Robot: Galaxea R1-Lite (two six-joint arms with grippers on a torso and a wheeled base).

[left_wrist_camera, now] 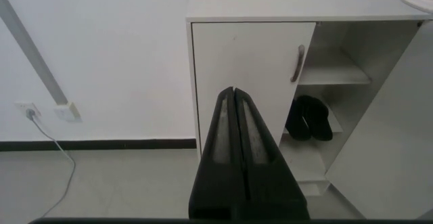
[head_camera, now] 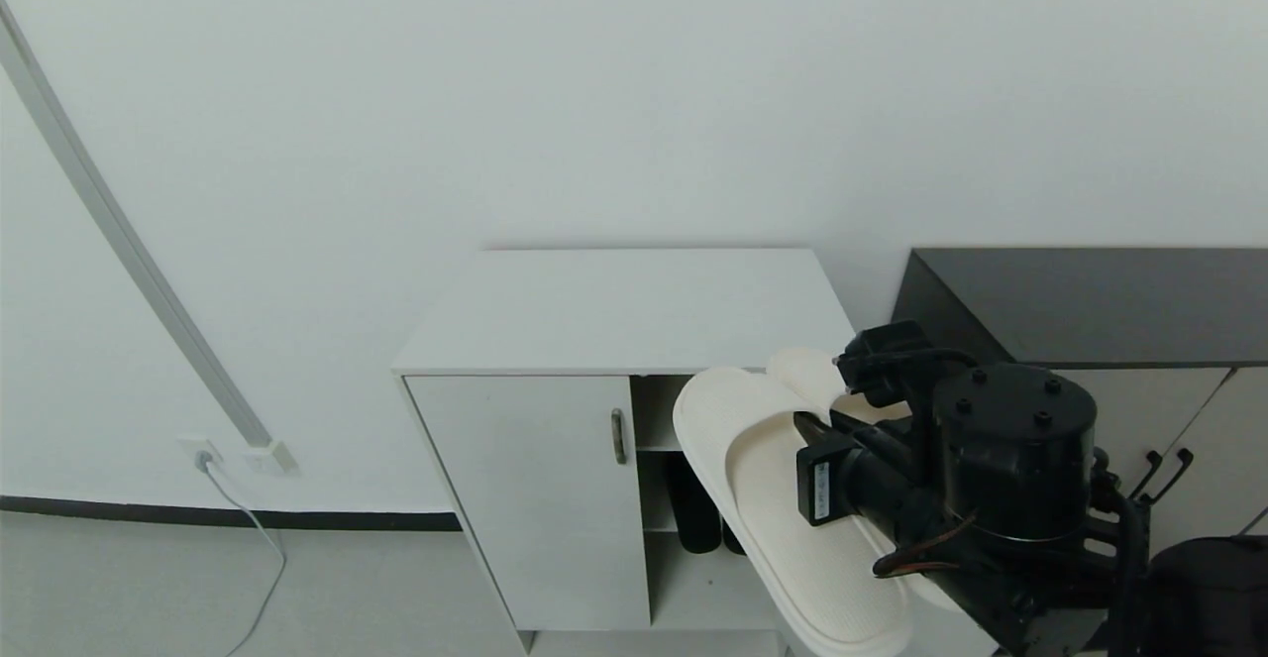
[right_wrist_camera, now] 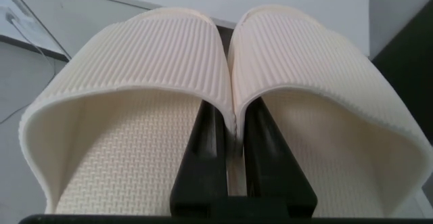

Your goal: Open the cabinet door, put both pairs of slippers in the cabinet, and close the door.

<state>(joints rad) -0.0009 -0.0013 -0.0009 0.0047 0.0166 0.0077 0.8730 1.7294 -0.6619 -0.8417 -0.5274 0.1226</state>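
A white cabinet (head_camera: 614, 310) stands against the wall. Its left door (head_camera: 535, 498) is closed and its right side stands open, with the open door (left_wrist_camera: 385, 129) swung out. A black pair of slippers (head_camera: 698, 523) stands on a lower shelf inside (left_wrist_camera: 310, 118). My right gripper (head_camera: 814, 431) is shut on a cream pair of slippers (head_camera: 753, 479), held side by side in front of the open compartment a little above the height of the cabinet's top. The fingers (right_wrist_camera: 203, 149) pinch the slippers' (right_wrist_camera: 149, 55) inner edges together. My left gripper (left_wrist_camera: 234, 99) is shut and holds nothing, low, facing the closed door.
A dark cabinet (head_camera: 1090, 300) stands right of the white one. On the left wall are a slanted conduit (head_camera: 129, 241) and a socket with a cable (head_camera: 203, 457) trailing to the grey floor (head_camera: 149, 588). The left door's handle (head_camera: 618, 436) sits beside the opening.
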